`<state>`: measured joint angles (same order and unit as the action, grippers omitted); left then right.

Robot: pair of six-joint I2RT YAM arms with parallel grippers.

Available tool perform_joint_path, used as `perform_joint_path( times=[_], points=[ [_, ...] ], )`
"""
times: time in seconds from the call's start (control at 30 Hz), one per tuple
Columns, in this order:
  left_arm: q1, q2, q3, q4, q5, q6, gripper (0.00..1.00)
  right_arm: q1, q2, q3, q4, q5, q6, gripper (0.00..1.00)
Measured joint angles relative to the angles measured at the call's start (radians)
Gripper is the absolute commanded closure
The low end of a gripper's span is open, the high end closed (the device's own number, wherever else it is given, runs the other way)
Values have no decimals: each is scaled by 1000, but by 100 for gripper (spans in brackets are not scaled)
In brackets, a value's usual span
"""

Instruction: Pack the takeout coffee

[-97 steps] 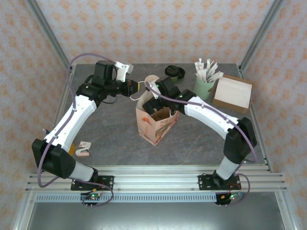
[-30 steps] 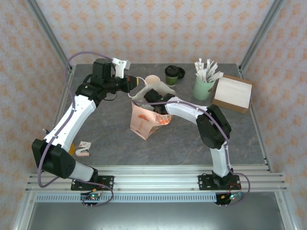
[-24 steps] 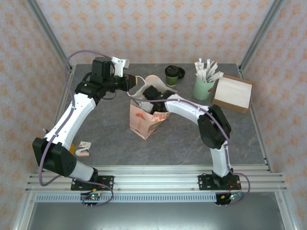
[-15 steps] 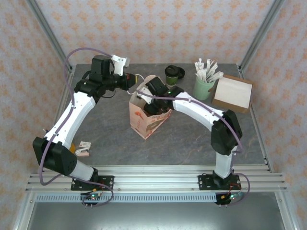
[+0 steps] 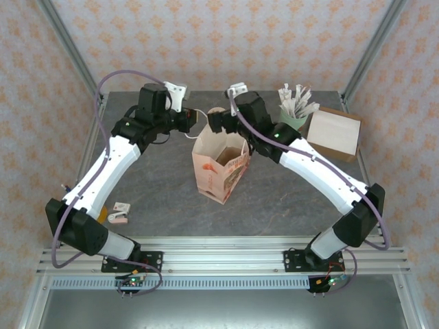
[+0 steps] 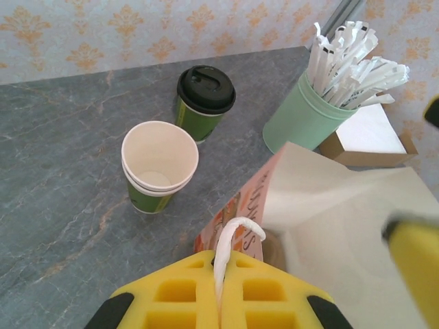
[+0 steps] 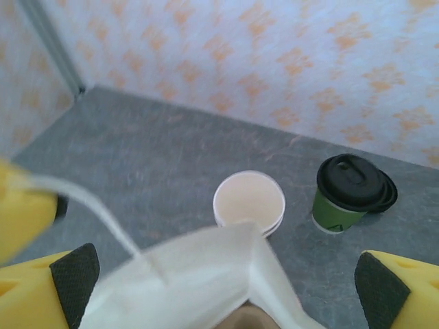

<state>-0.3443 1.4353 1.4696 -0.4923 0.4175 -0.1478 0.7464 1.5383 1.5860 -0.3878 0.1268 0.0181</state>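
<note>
One takeout coffee (image 6: 204, 92) with a black lid stands on the grey table, also in the right wrist view (image 7: 350, 192). Beside it is a stack of lidless green cups (image 6: 159, 164) (image 7: 248, 199). The printed paper bag (image 5: 221, 164) stands open mid-table. My left gripper (image 5: 195, 125) (image 6: 223, 257) is shut on the bag's white handle (image 6: 230, 240). My right gripper (image 5: 218, 125) (image 7: 226, 277) hovers open over the bag's far rim with nothing between its fingers. The bag's white inside (image 7: 199, 281) shows a brown patch deep down.
A mint-green cup of white-wrapped sticks (image 6: 305, 116) (image 5: 291, 122) and a cardboard box (image 5: 334, 133) (image 6: 374, 133) stand at the back right. A small pink-and-white packet (image 5: 120, 214) lies near the left front. Frame posts mark the back corners.
My right gripper has risen out of the bag, moved back and stayed wide open. The bag now stands more upright. The left gripper keeps its hold on the handle.
</note>
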Motion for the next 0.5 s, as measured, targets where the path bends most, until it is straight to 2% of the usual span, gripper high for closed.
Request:
perform_joint_path(
  times=[0.13,0.3,0.37,0.5],
  points=[
    [-24,-24,1,-3,-92,-76,100,-24,2,94,-47,62,217,0],
    [-32,-29,1,-12,-213,-224,100,-99,-4,293,-250,79,390,0],
    [-47,-36,-9,-11,-241,-273,100,-119,-24,318,-325,29,397,0],
    [-61,-50,-33,-8,-247,-352,100,-111,-23,323,-469,-101,389,8]
  ],
)
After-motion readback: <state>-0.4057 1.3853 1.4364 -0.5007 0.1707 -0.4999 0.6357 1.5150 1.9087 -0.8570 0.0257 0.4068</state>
